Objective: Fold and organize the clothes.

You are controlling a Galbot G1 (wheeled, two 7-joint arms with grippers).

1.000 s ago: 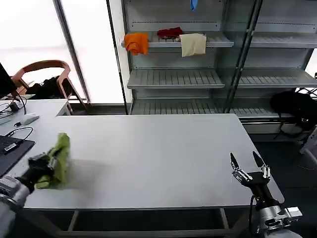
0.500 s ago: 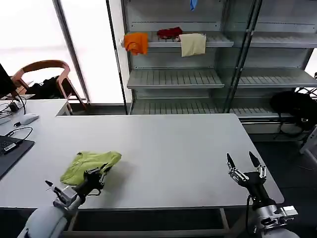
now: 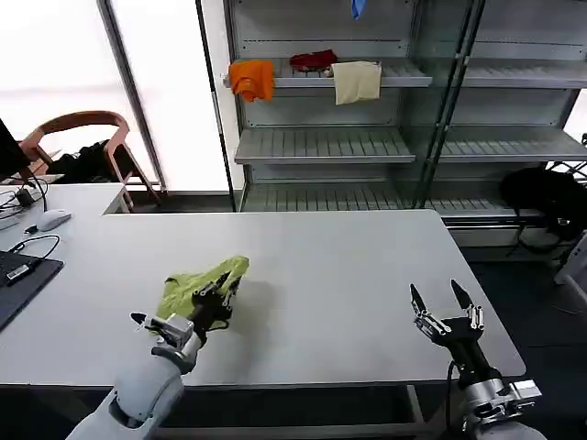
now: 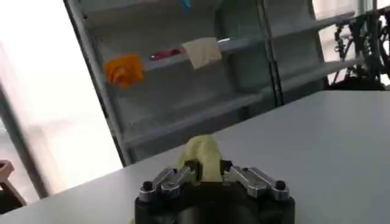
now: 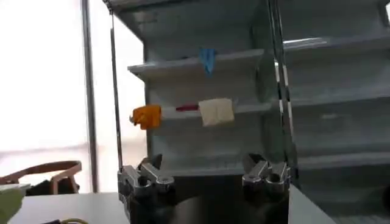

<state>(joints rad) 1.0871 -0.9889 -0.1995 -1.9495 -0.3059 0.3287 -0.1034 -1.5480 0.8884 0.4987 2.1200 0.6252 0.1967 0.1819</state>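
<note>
Since the earlier frames the left arm has swung the green T-shirt [image 3: 204,284] from the table's left edge in toward the middle-left, and the cloth is still a hanging bundle, held up over the surface; the right arm has barely shifted.

The white table [image 3: 348,266] fills most of the head view, with the metal shelves [image 3: 321,145] behind it carrying an orange cloth [image 3: 252,79] and a cream cloth [image 3: 357,81] on an upper level. The T-shirt hangs bunched above the table's left half, near the front edge. The left gripper [image 3: 213,298] sits at the near edge of that bundle with its fingers pinched into the fabric; in the left wrist view a fold of the shirt [image 4: 202,159] rises between the fingers of the gripper [image 4: 210,176], so it is gripping the shirt. The right gripper [image 3: 442,304] hovers over the table's front right corner, well apart from the shirt, its fingers spread and empty, as the right wrist view [image 5: 204,176] also shows.

The risk I judge from here: the shirt is a wad, not spread flat, so any fold started now would trap wrinkles or layers. The thin fabric could also slip from a one-point pinch, or drag off the front edge if pulled toward the robot
</note>
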